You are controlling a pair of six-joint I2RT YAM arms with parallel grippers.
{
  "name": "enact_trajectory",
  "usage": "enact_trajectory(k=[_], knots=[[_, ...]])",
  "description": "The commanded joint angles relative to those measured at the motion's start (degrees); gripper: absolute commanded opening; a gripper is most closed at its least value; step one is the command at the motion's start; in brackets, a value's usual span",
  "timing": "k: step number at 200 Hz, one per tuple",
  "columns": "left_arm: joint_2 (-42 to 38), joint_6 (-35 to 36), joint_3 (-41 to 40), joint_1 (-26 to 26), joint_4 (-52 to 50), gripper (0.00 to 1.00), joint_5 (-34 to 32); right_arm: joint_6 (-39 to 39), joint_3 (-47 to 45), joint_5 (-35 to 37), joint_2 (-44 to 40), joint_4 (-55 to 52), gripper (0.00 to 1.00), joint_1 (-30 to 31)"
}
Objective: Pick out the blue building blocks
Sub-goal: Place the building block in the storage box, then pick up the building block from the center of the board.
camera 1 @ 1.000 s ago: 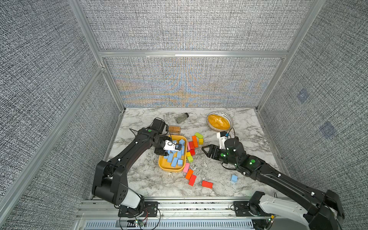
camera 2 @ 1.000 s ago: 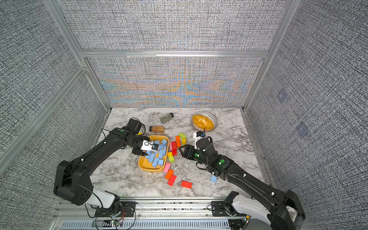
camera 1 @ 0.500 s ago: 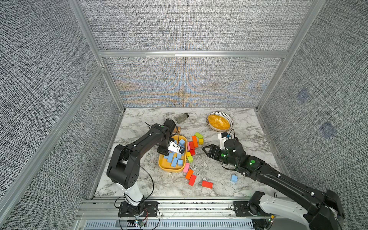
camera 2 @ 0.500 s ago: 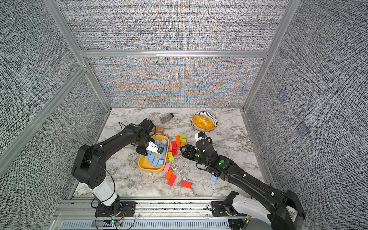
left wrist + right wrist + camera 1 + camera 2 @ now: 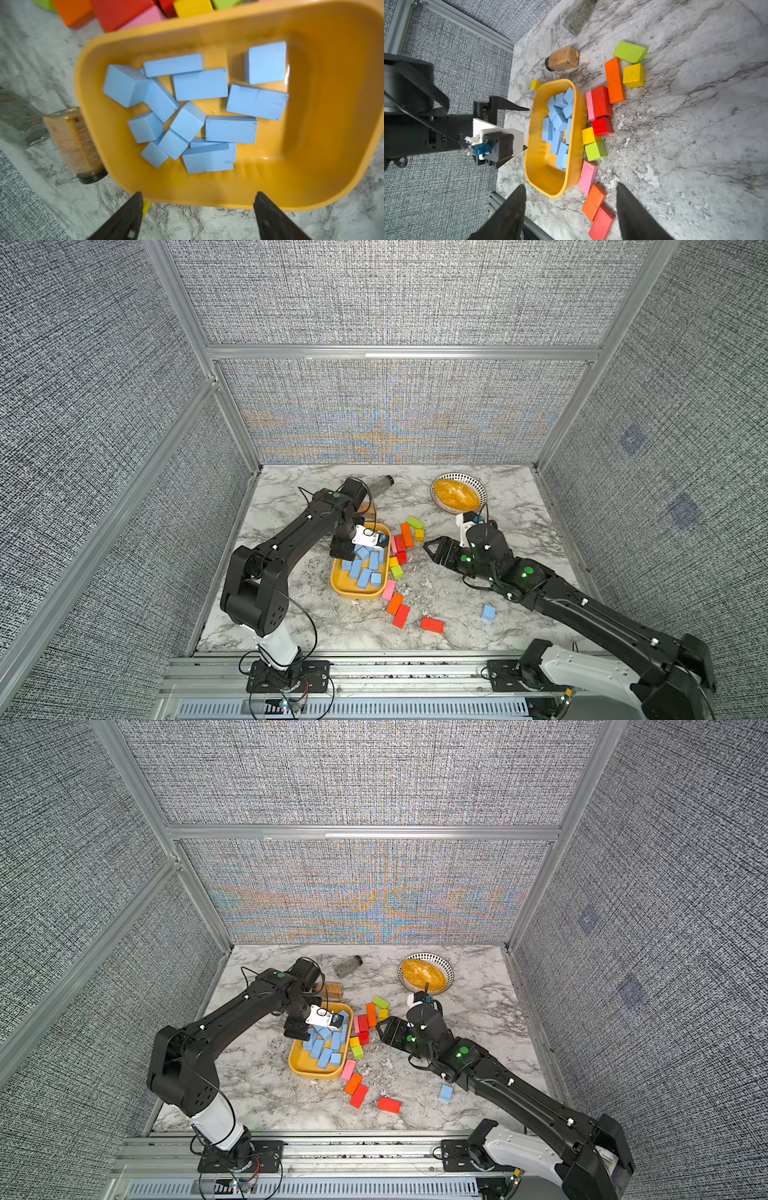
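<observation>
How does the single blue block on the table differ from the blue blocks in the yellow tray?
The single blue block lies alone on the marble table; the blue blocks in the yellow tray are crowded, some overlapping. The single blue block looks short, nearly a cube; the blue blocks in the tray include longer bricks. All are the same light blue.

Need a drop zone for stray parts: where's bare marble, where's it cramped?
Free: marble between the yellow tray and the left arm's base; from the bowl to the right wall; the front edge near the lone blue block. Crowded: coloured blocks packed between tray and right gripper; two jars behind the tray.
</observation>
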Motion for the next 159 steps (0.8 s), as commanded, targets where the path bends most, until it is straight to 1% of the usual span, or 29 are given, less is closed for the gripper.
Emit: enact_trajectory(k=[1,27,40,58,72,85,99,112,117,136,159], knots=[[-1.52,-14.11,2.93,0.02,-2.75,0.86,7.60,-0.09,0.83,1.38,-0.21,-6.87,0.69,-1.97],[-4.07,-32.63,1.25,0.10,2.70,0.92,12.50,-0.99,0.03,-0.12,-0.52,-12.21,0.68,-6.74],[-5.28,-41.95,-0.91,0.12,6.23,0.94,15.23,-2.25,-0.50,-2.28,-0.73,-14.30,0.65,-9.80],[-7.55,-51.26,-4.67,0.13,10.51,0.96,19.08,-4.06,-0.73,-3.77,-0.75,-18.76,0.60,-13.70],[-9.41,-52.93,-7.85,0.10,12.34,0.97,20.07,-5.35,-0.44,-3.39,-0.25,-24.16,0.58,-16.36],[-10.66,-54.42,-10.05,0.04,13.25,0.98,18.06,-5.89,-0.11,-3.09,0.61,-29.99,0.56,-18.24],[-11.87,-56.58,-11.84,0.21,13.94,0.99,16.15,-6.12,-0.32,-2.84,1.82,-35.98,0.56,-18.92],[-13.79,-57.58,-14.35,0.26,16.09,1.00,15.75,-5.38,-1.22,-2.71,2.41,-39.80,0.56,-18.98],[-14.64,-57.58,-15.61,0.38,17.20,1.00,15.83,-5.16,-3.55,-2.86,2.50,-40.67,0.56,-18.98],[-17.46,-60.80,-20.17,0.55,21.45,1.00,15.28,-4.07,-6.62,-3.33,2.39,-41.43,0.55,-18.99],[-19.62,-61.80,-22.98,0.74,23.07,1.00,17.73,-3.50,-8.72,-3.50,2.29,-39.69,0.54,-19.11]])
